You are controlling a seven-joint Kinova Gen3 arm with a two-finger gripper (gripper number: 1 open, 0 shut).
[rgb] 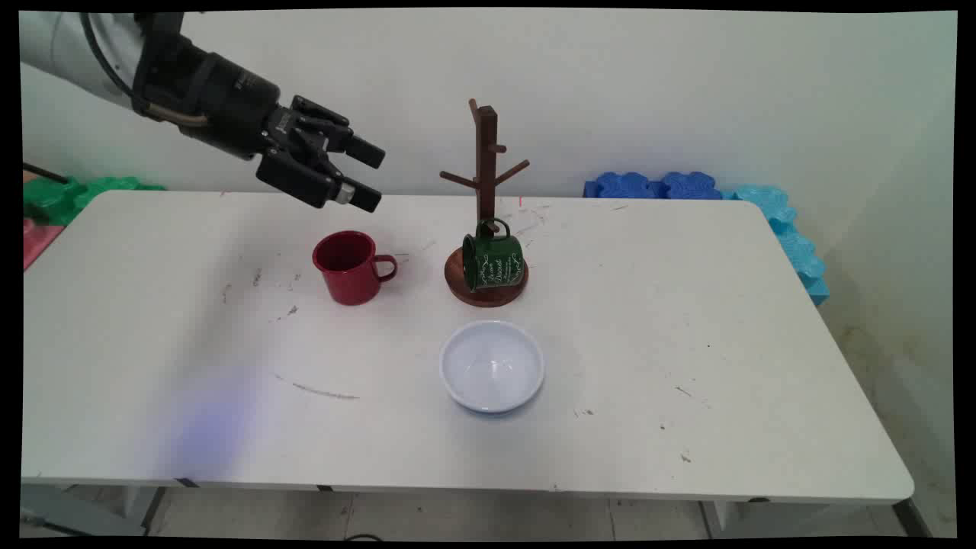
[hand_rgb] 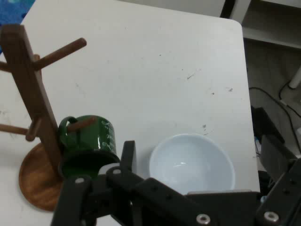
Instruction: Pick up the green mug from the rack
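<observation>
Hovering empty with fingers spread, the hand point(rgb: 364, 174) sits above the red mug point(rgb: 349, 267) on the desk point(rgb: 686, 320); right, a green mug point(rgb: 492, 261) hangs by its handle on the wooden rack point(rgb: 486, 191), a white bowl point(rgb: 492, 366) nearer.

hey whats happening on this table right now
The white arm's black gripper hangs open and empty in the air, above and behind a red metal mug standing upright on the white table. To the mug's right, a green enamel mug hangs by its handle from a low peg of a dark wooden mug tree. An empty white bowl sits in front of the tree.
</observation>
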